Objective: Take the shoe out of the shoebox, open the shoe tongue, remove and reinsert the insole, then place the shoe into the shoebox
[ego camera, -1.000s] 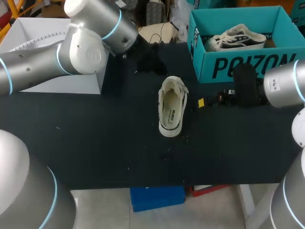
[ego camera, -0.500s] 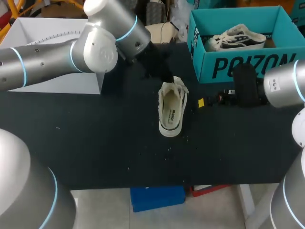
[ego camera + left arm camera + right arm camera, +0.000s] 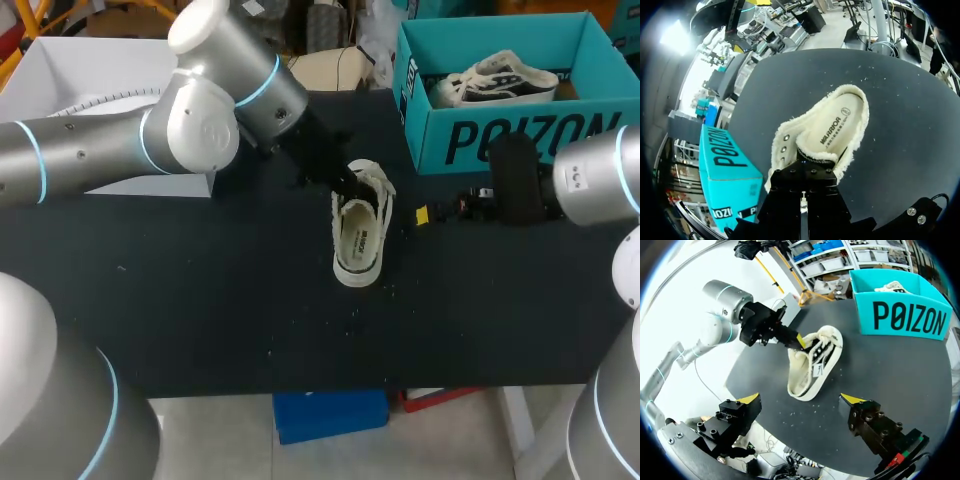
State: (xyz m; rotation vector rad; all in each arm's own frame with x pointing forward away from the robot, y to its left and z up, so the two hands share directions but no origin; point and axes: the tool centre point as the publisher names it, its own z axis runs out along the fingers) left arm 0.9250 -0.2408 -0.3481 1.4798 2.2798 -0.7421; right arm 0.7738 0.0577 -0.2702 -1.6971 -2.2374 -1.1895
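A cream low-top shoe (image 3: 358,235) lies on the black table, opening up, heel toward the front edge. My left gripper (image 3: 347,183) is shut, its closed tips pressed into the lace end of the shoe (image 3: 832,127) at the tongue; nothing shows clamped between them. In the right wrist view its yellow tip (image 3: 799,342) touches the top of the shoe (image 3: 812,367). My right gripper (image 3: 801,399) stands open, short of the shoe and empty; in the head view it (image 3: 425,213) hovers right of the shoe. The teal shoebox (image 3: 500,135) stands at the back right.
A second shoe (image 3: 495,78) lies inside the teal shoebox (image 3: 905,315). A white box (image 3: 80,70) sits at the back left behind my left arm. The table's front half is bare black surface.
My left arm has swung right and down from the back of the table until its shut tips reached the shoe's lace end. The shoe and my right arm stayed put.
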